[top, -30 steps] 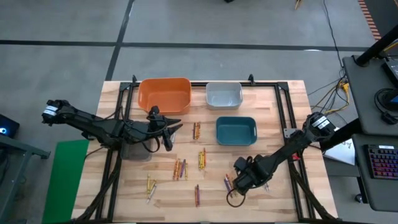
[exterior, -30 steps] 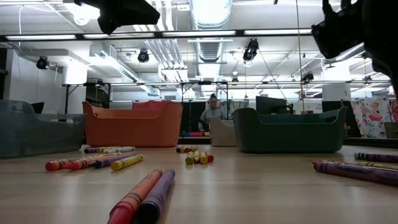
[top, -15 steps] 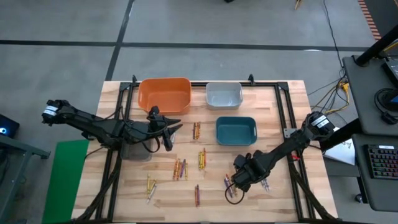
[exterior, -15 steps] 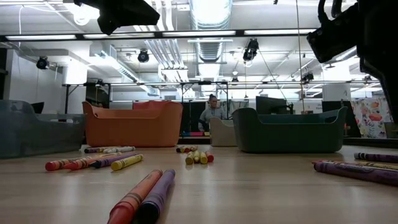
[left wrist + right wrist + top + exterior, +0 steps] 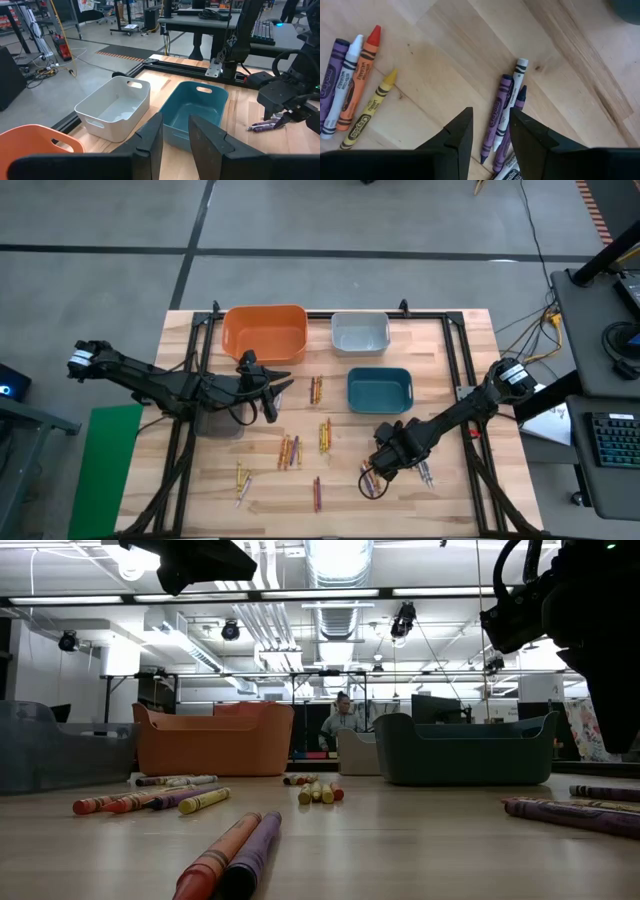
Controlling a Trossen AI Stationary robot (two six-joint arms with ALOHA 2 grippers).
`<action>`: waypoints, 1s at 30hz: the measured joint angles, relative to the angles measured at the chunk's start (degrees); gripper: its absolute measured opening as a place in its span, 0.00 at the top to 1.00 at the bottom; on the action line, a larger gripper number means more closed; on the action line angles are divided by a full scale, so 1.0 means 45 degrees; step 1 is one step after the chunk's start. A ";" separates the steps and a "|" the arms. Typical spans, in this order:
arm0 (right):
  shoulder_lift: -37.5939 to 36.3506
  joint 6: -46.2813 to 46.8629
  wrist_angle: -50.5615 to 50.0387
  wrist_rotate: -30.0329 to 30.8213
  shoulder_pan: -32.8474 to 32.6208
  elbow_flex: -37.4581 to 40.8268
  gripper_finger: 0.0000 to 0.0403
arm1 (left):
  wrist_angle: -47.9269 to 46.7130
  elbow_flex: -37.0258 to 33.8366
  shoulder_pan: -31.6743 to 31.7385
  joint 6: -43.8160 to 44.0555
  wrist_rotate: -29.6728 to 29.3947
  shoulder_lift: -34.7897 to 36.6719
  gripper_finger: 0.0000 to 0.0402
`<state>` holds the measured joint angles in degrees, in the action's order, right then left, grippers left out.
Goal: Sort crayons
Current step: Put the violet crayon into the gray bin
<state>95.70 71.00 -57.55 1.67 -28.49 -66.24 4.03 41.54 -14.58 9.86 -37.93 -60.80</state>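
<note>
Sorting barely begun: crayons [image 5: 323,434] lie scattered in small clusters across the centre and lower middle of the table [image 5: 450,360]. The orange bin [image 5: 264,332], white bin [image 5: 359,332] and teal bin [image 5: 379,389] look empty. Most sticks run roughly top-to-bottom in the high view. The right gripper [image 5: 376,470], lower right of centre, hovers over a purple-and-white bunch [image 5: 506,111], fingers spread, holding nothing. The left gripper [image 5: 278,392], left of centre, fingers slightly apart, empty.
</note>
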 joint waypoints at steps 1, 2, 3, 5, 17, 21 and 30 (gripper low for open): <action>0.0000 -0.0005 0.0007 0.0005 0.0010 0.0000 0.71 | 0.0005 0.0000 0.0004 -0.0033 0.0000 0.0000 0.81; 0.0000 -0.0005 0.0007 0.0037 0.0010 0.0000 0.71 | 0.0000 0.0000 0.0004 -0.0036 0.0000 0.0000 0.81; 0.0000 0.0027 0.0024 0.0163 0.0010 0.0004 0.72 | -0.0005 0.0000 0.0004 -0.0038 0.0000 0.0000 0.81; 0.0011 0.0207 0.0094 0.0442 0.0010 0.0018 0.72 | -0.0010 0.0000 0.0004 -0.0038 0.0000 0.0000 0.81; 0.0967 0.0374 0.0310 0.0630 0.0010 0.0097 0.71 | -0.0092 -0.0010 0.0003 -0.0038 0.0000 0.0000 0.81; 0.1268 0.0352 0.0328 0.0626 0.0010 0.0097 0.71 | -0.0121 -0.0015 0.0004 -0.0038 0.0000 0.0000 0.81; 0.1515 0.0301 0.0640 0.0539 0.0010 0.0092 0.75 | -0.0131 -0.0015 0.0001 -0.0038 0.0000 0.0000 0.81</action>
<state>102.52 72.36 -54.67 4.10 -28.45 -65.82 3.44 41.47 -14.58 9.69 -37.93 -60.80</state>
